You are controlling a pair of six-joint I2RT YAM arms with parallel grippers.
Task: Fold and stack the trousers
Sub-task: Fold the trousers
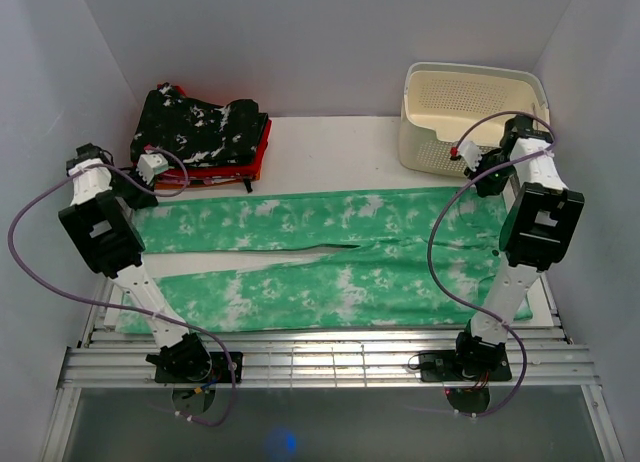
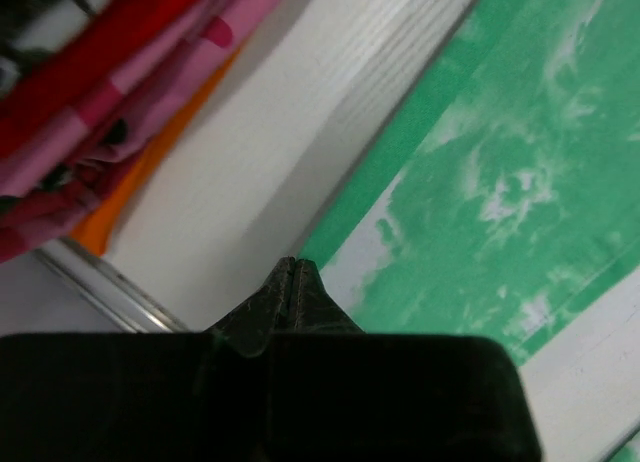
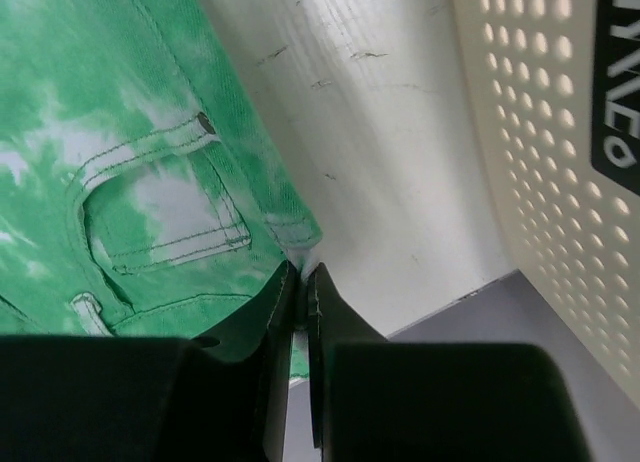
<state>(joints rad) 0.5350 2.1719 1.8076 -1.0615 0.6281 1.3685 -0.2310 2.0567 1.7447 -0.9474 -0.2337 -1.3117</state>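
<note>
Two claws | left claw [image 2: 290, 272] together, touching trousers [image 2: 500, 182] hem corner | right claw [image 3: 303, 277] clamped on waistband corner

The only lettering shows in the right wrist view, on a black label [image 3: 620, 87] set on the perforated cream wall of the basket [image 3: 540, 202]. The label bears pale capital letters, turned sideways and cut off by the picture's right edge. They look something like "YXE" followed by a small ring, but the word cannot be read with any certainty
</note>
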